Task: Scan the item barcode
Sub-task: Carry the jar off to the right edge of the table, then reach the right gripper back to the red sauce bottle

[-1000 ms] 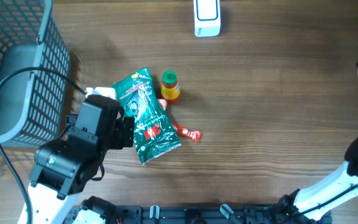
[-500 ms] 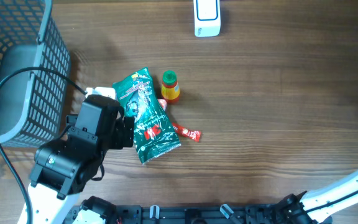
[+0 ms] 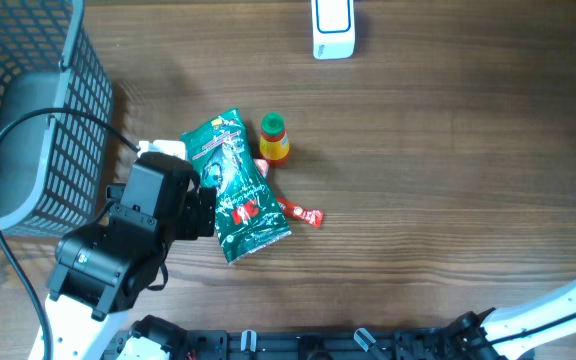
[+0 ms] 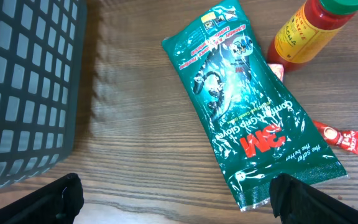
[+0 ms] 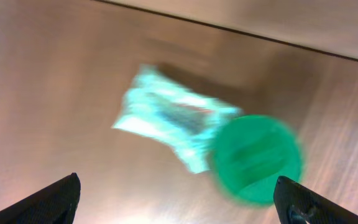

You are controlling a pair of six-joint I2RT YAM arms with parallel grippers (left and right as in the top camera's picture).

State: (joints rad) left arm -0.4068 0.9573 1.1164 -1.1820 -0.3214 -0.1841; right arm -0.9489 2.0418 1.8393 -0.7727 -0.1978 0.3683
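The right gripper (image 5: 176,202) has spread its jaws wide and grasps nothing. Its arm has swung off the overhead's right edge, and its own view is blurred. The left gripper (image 4: 176,196), also released and empty, hovers just by the green packet (image 3: 238,185). The packet lies flat on the table, well apart from the white scanner (image 3: 332,28), so I judge scanning has not begun.

Basket (image 3: 90,105) walls off the left; bottle (image 3: 274,138) crowds the packet (image 3: 236,187) — bare table (image 3: 448,190) rightward.

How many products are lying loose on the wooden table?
3: a green foil packet left of centre, a green-capped red sauce bottle at its upper right, a small red sachet at its lower right. More may hide underneath.
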